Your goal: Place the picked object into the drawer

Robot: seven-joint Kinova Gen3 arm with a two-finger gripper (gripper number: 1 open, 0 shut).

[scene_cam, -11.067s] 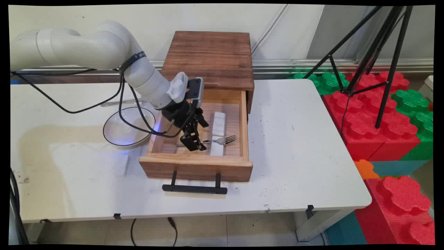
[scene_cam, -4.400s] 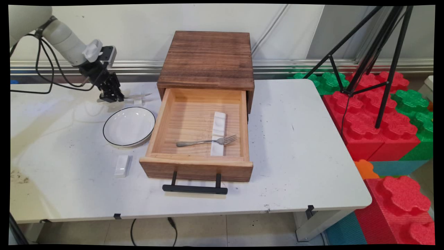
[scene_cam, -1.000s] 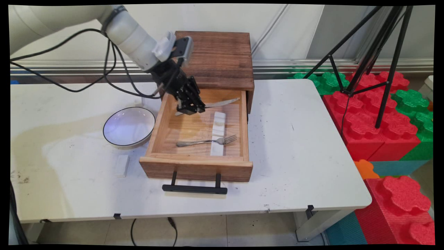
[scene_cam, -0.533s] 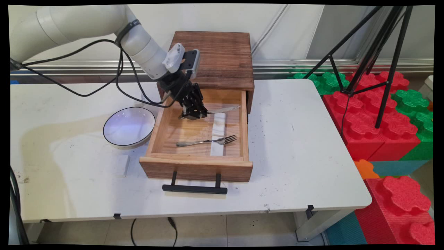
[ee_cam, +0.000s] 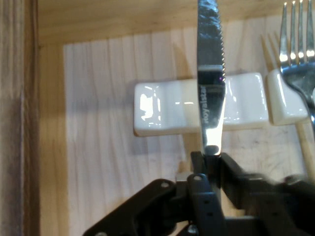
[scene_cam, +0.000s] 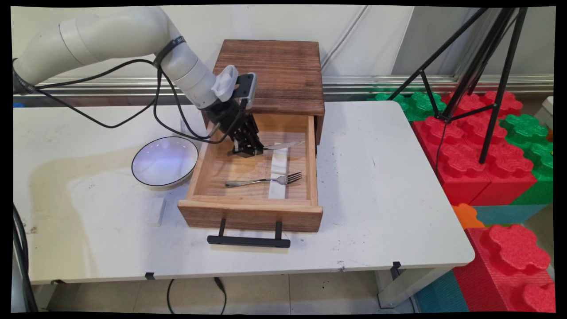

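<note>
My gripper (scene_cam: 247, 150) (ee_cam: 210, 160) is shut on the handle of a steel table knife (scene_cam: 283, 145) (ee_cam: 210, 73). It holds the knife roughly level inside the open wooden drawer (scene_cam: 250, 212), with the blade pointing right over the far white cutlery rest (scene_cam: 280, 155) (ee_cam: 162, 109). In the hand view the serrated blade crosses that rest; whether it touches it I cannot tell. A fork (scene_cam: 266, 180) (ee_cam: 297, 44) lies in the drawer nearer the front, its tines on a second white rest (scene_cam: 277, 191) (ee_cam: 285, 101).
The drawer belongs to a dark wooden box (scene_cam: 268, 75) at the back of the white table (scene_cam: 390, 186). A white bowl with a dark rim (scene_cam: 165, 161) stands left of the drawer. A small white rest (scene_cam: 155, 212) lies near the drawer's front left corner. A tripod (scene_cam: 483, 66) stands right.
Over the last second the gripper has carried the knife down and slightly right into the drawer, lowering it toward the far rest. Earlier it had left the fork and fetched the knife from behind the bowl.
</note>
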